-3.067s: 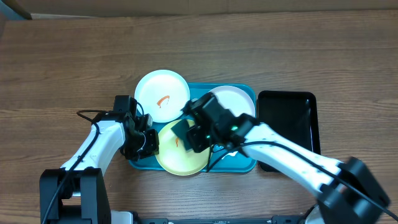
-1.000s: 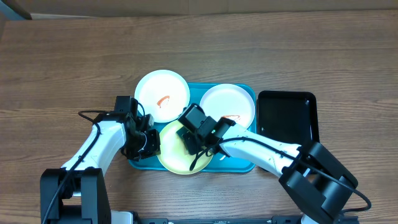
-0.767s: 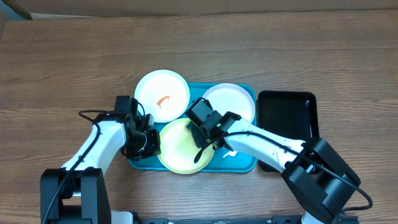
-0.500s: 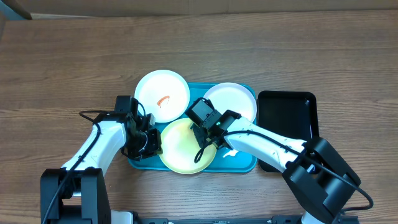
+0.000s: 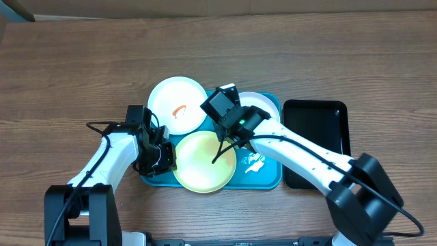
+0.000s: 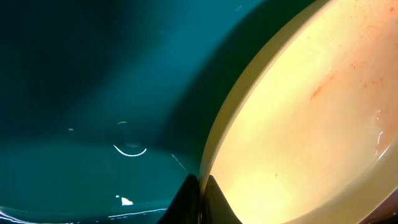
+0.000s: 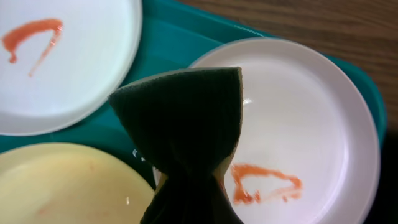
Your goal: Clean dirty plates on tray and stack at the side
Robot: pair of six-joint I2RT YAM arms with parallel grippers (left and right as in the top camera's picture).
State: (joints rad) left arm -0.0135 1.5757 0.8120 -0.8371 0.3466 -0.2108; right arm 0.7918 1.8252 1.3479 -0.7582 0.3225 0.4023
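A pale yellow-green plate (image 5: 203,162) lies at the front of the turquoise tray (image 5: 270,179), with only faint orange traces (image 6: 323,87) on it. My left gripper (image 5: 166,156) is shut on its left rim (image 6: 214,155), one finger on each side. A white plate (image 5: 177,104) with a red smear rests on the tray's back left corner. Another white plate (image 7: 298,124) with an orange-red smear sits at the back right. My right gripper (image 5: 220,107) hovers over that plate's left edge, shut on a dark green sponge (image 7: 186,118).
A smaller black tray (image 5: 315,140) stands right of the turquoise tray. Bare wooden table (image 5: 82,61) surrounds both. A wet shine (image 5: 254,162) marks the tray floor beside the yellow-green plate.
My right gripper has carried the sponge off the yellow-green plate and back toward the right white plate. The plate's orange smear is now gone. The left gripper has held still.
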